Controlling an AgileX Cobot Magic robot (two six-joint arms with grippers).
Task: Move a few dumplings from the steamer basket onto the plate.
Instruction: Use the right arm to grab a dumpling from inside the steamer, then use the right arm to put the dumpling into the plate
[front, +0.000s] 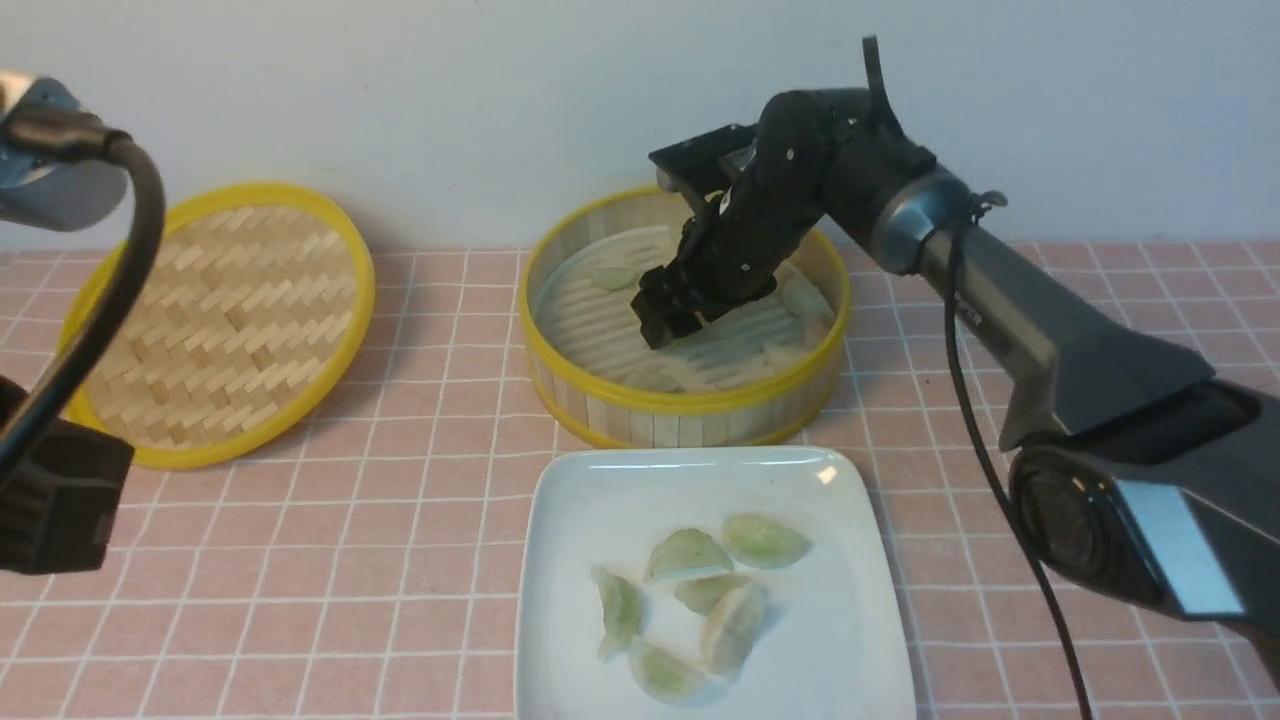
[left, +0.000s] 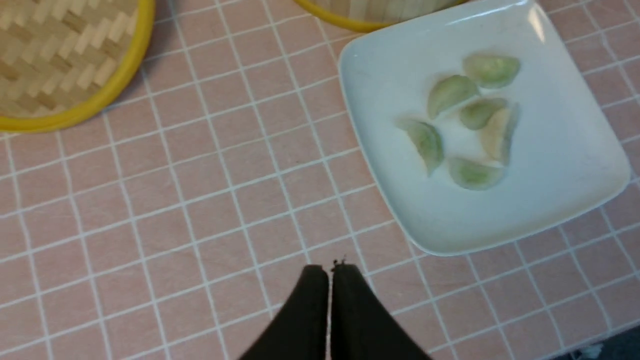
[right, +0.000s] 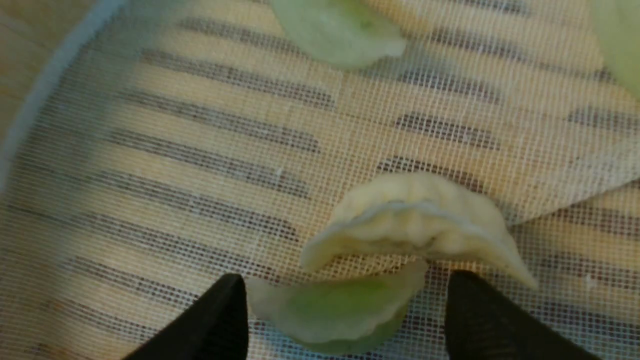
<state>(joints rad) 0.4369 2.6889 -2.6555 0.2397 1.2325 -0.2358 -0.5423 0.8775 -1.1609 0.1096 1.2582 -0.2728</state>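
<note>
Front view first: we've got the right gripper (front: 668, 318) dipped down inside the steamer basket (front: 685, 410), which sits on the pink checked worktop (front: 420, 560) just behind the plate (front: 580, 520). As for the dumplings (front: 690, 555), six are bunched up on the plate and a few more lie on the basket floor around the gripper. The woven lid (front: 215, 320) is off on the basket's left, well apart from it.

Left wrist view: the left gripper (left: 330, 280) has its fingers (left: 305, 310) pressed tight together with nothing between them, over bare worktop beside the plate. We can count the same six dumplings from here, and a sliver of the lid and the basket shows at the edge.

Right wrist view: the right fingers (right: 215, 320) are spread wide and not clamping anything. A green dumpling (right: 340, 310) lies between them on the mesh liner (right: 200, 150), with a pale dumpling (right: 415, 220) touching it just beyond, and another one sits further off
</note>
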